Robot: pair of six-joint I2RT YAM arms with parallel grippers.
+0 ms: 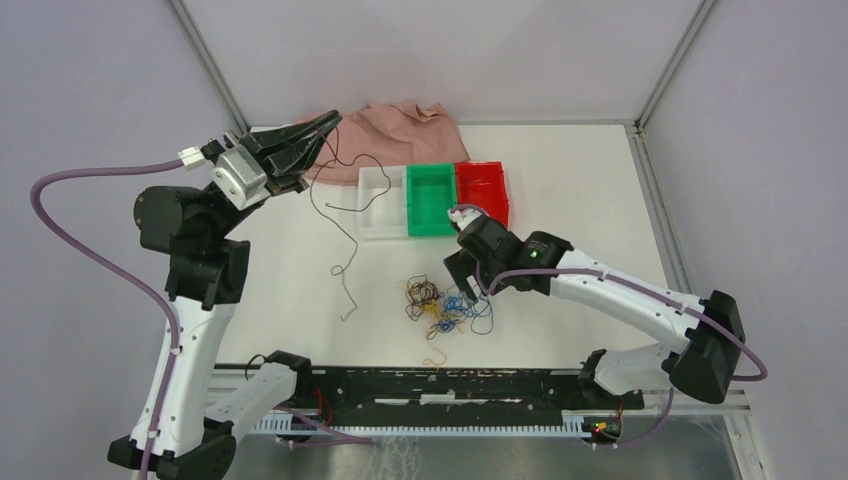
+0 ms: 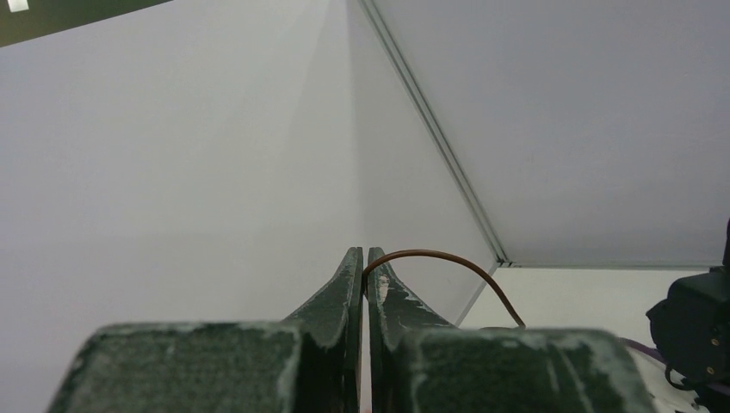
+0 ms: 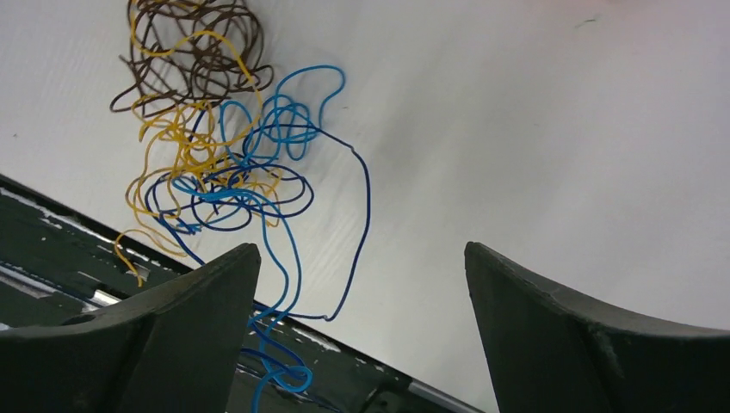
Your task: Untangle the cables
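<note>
A tangle of cables lies on the white table near the front middle: dark brown, yellow-orange and blue strands. In the right wrist view the brown bunch is at the top left, with yellow strands and blue strands below it. My right gripper is open and empty just right of the tangle, jaws wide apart. My left gripper is raised at the back left, shut on one long brown cable that hangs down to the table. That cable arcs out of its tips.
A white bin, a green bin and a red bin stand side by side at the back middle. A pink cloth lies behind them. A black rail runs along the front edge. Grey walls enclose the table.
</note>
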